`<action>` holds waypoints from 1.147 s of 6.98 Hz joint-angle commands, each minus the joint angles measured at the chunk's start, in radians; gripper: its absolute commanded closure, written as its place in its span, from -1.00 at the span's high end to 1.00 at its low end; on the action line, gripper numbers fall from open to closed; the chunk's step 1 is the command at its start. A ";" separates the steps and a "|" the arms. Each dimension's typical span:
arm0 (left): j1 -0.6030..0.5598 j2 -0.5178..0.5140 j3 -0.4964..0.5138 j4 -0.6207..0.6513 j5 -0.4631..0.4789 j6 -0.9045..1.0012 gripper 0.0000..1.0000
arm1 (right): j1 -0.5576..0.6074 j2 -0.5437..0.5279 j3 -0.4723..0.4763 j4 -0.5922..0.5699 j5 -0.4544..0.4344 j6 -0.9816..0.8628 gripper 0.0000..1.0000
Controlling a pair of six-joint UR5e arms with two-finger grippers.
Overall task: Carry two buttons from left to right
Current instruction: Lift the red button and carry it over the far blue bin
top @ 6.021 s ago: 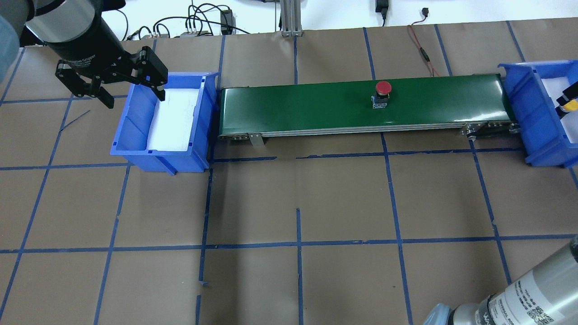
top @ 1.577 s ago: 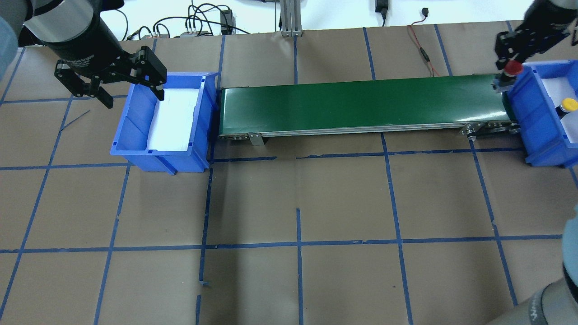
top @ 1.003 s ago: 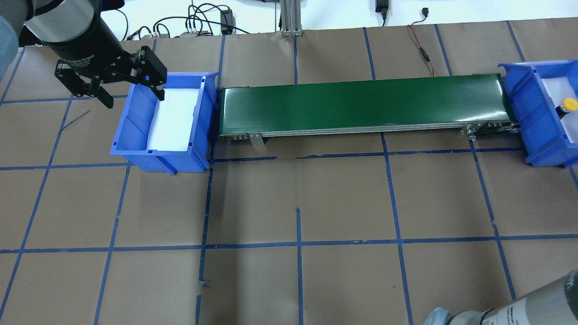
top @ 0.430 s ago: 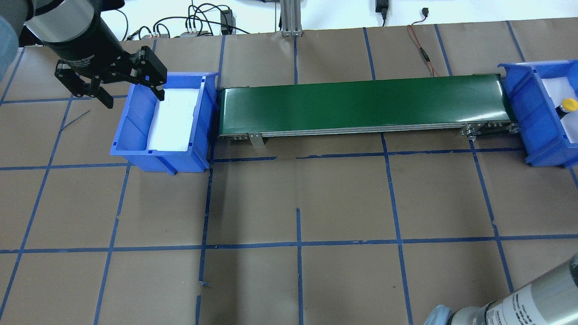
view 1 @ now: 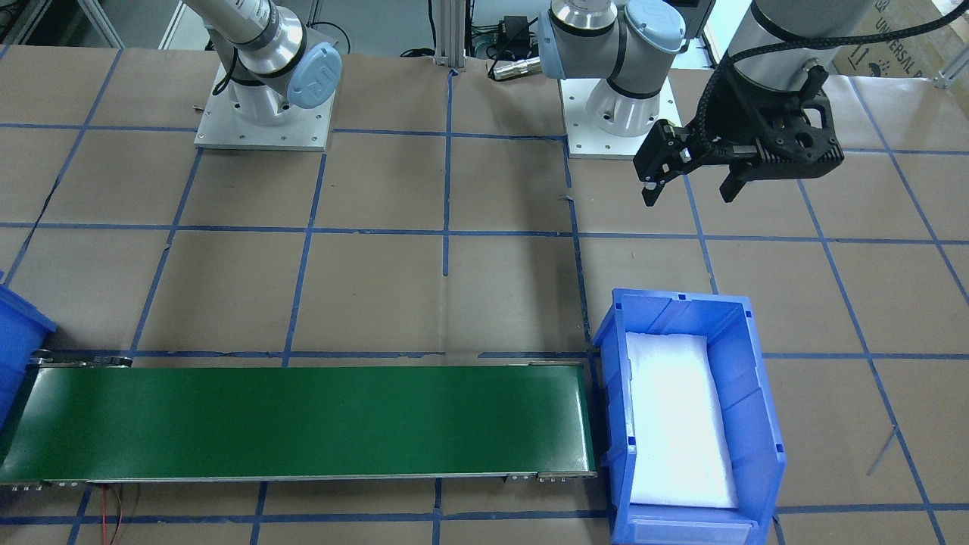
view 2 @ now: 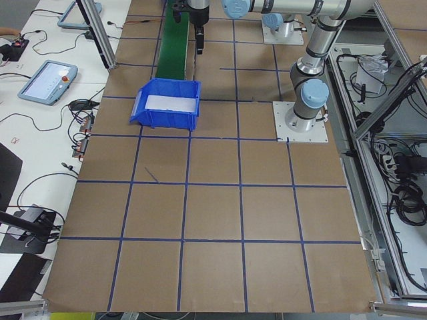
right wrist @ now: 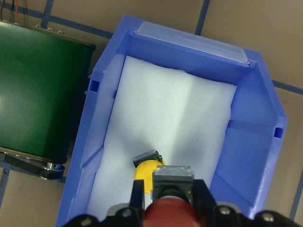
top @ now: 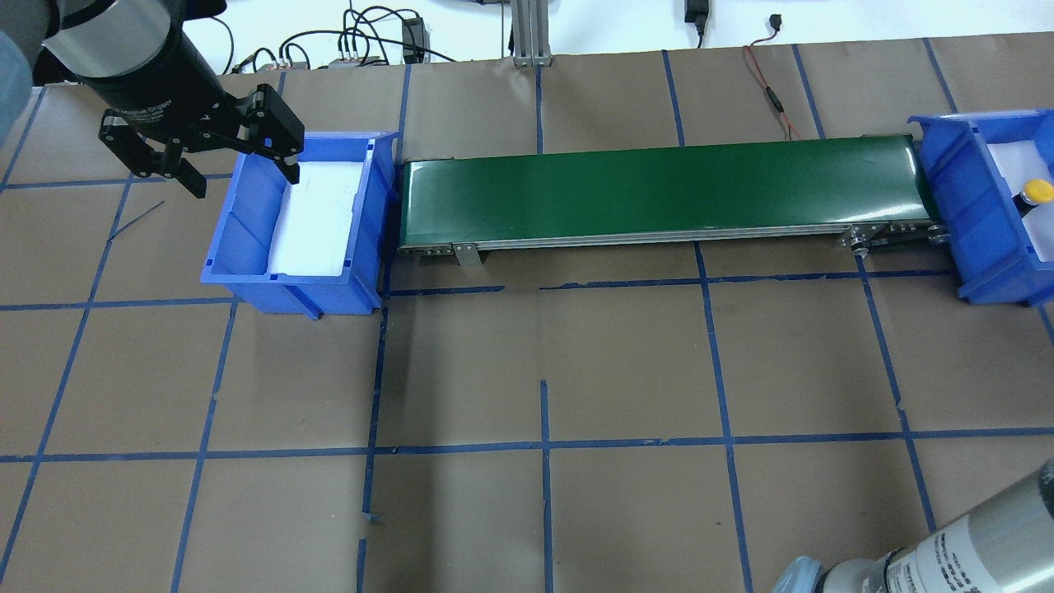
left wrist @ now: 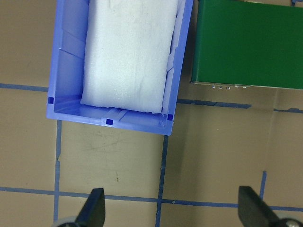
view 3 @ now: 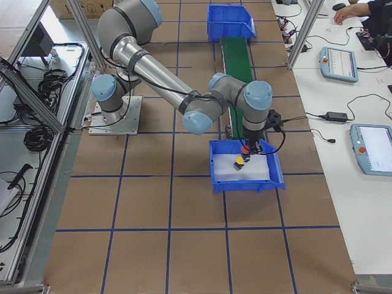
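My right gripper (right wrist: 168, 201) is shut on the red button (right wrist: 171, 213), and the button's metal base (right wrist: 173, 179) sticks out between the fingers. It hangs over the right blue bin (right wrist: 255, 142), just above the yellow button (right wrist: 143, 171) lying on the white foam. The exterior right view shows the same: red button (view 3: 245, 149) held over the yellow button (view 3: 239, 163). Overhead, only the yellow button (top: 1036, 193) shows. My left gripper (top: 245, 183) hangs open and empty beside the left blue bin (top: 247, 214), which holds only foam.
A green conveyor belt (top: 659, 189) runs between the two bins with nothing on it. Brown paper with a blue tape grid covers the table. Cables lie along the far edge. A person's hand (view 3: 343, 11) and tablets are at the side bench.
The red button rode the belt to its right end, where my right gripper took hold of it and carried it out of the overhead view's right edge. The left arm has not moved.
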 commanded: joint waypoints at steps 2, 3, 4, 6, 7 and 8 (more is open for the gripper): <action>0.000 0.000 0.000 0.000 0.000 0.000 1.00 | 0.000 0.053 -0.052 -0.010 0.015 -0.011 -0.76; 0.000 0.000 0.000 0.000 0.000 0.000 1.00 | 0.000 0.059 -0.055 -0.010 0.015 -0.011 -0.76; 0.000 0.000 0.000 0.000 0.000 0.000 1.00 | 0.000 0.062 -0.055 -0.011 0.018 -0.013 -0.75; 0.000 0.000 0.000 0.000 0.000 0.000 1.00 | 0.000 0.087 -0.063 -0.010 0.018 -0.016 -0.75; 0.000 0.000 0.000 0.000 0.000 0.000 1.00 | 0.000 0.107 -0.086 -0.008 0.019 -0.017 -0.75; 0.000 0.000 0.000 0.000 0.000 0.000 1.00 | 0.000 0.126 -0.100 -0.008 0.019 -0.019 -0.75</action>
